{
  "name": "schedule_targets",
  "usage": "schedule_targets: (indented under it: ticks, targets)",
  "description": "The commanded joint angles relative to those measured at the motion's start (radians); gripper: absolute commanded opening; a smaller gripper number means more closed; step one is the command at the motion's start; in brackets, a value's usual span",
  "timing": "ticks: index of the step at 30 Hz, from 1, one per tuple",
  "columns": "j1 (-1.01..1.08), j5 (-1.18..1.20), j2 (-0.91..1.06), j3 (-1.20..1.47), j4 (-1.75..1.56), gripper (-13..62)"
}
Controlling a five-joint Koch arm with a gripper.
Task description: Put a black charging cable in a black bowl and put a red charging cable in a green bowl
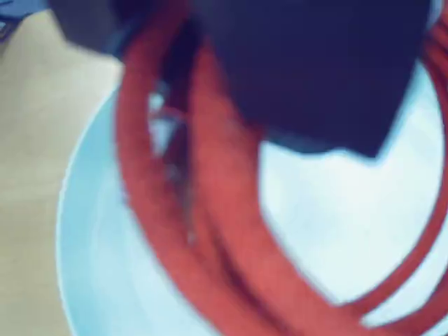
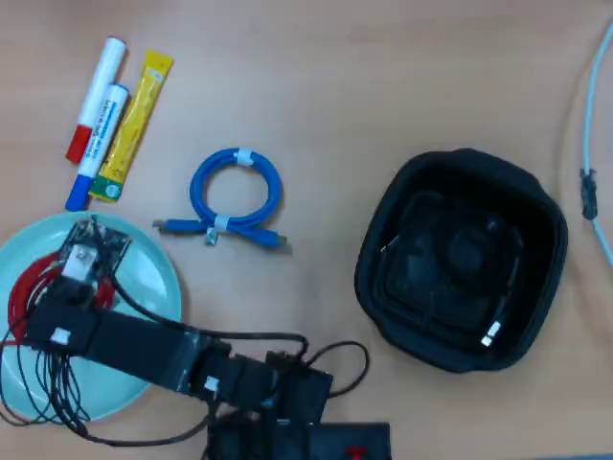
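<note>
The red charging cable [image 1: 224,231] fills the blurred wrist view, close to the camera, over the pale green bowl [image 1: 91,245]. Its loops run up between the dark jaws of my gripper [image 1: 164,42], which looks shut on it. In the overhead view my gripper [image 2: 86,235] is over the green bowl [image 2: 153,278] at the lower left, with the red cable [image 2: 24,287] showing beside the arm. The black bowl [image 2: 383,230] stands at the right. The black charging cable lies inside it, seen mostly by its silver plug [image 2: 490,333].
A blue coiled cable [image 2: 235,196] lies mid-table between the bowls. Two markers [image 2: 96,101] and a yellow sachet [image 2: 134,120] lie at the upper left. A pale cable [image 2: 589,144] runs down the right edge. The arm's base and wires [image 2: 278,383] sit at the bottom.
</note>
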Motion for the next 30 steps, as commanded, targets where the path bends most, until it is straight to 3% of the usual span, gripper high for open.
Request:
schedule_targets:
  ticks: [1, 6, 13, 16, 23, 27, 30]
  targets:
    - [-0.035, 0.028, -0.048, -0.075, -0.064, -6.9]
    - [-0.081, 0.052, -0.095, -0.092, -0.103, -4.9]
    - [-0.092, 0.152, -0.126, -0.081, -0.103, 16.0]
    - [-0.091, 0.153, -0.135, -0.078, -0.095, 21.5]
    - [-0.06, 0.196, -0.135, -0.067, -0.087, 21.9]
    - [0.112, 0.227, -0.123, -0.067, -0.087, 22.2]
    - [0.255, 0.106, -0.121, -0.071, -0.089, 22.3]
